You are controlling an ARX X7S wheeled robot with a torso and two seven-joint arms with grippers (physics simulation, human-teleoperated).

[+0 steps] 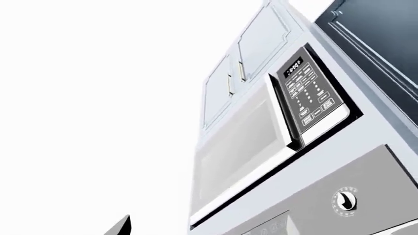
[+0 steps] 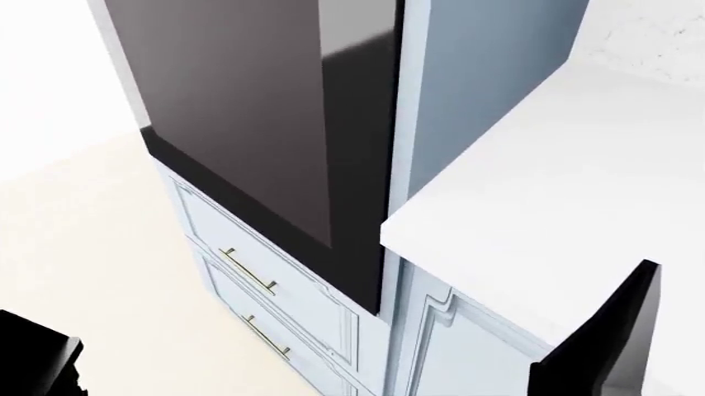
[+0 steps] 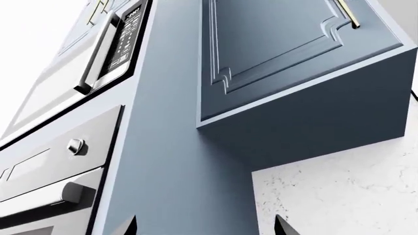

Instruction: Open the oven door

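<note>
At 12 o'clock in the head view, running toward 11, the oven door [image 2: 259,124] fills the upper middle as a large glossy dark panel with a wide black border, set in the pale blue cabinet column [image 2: 424,82]. From the right wrist view it looks shut against the oven, though the seam is hard to read.

It is judged to be a heavy, rigid, hinged slab of glass. The face is slick and offers no grip, so the place to take hold is the pale bar handle [image 3: 46,193] along its top edge, under the control strip with its round knob [image 3: 75,146]. A steady pull outward and down would likely suit it. A grip near the bar's end could slip or twist.

The right gripper [image 3: 207,226] has its 2 dark fingertips [image 3: 134,225] spread apart, holding nothing, well off the handle. Both tips of the left gripper [image 1: 123,226] show, spread apart, so it is open.

Below the door, at 7 o'clock, sit 2 drawers [image 2: 259,272] with brass pulls. A white countertop [image 2: 551,190] spreads at 3 o'clock. Above the oven is a microwave [image 1: 261,142] with a keypad. The floor [image 2: 78,239] is pale cream.
</note>
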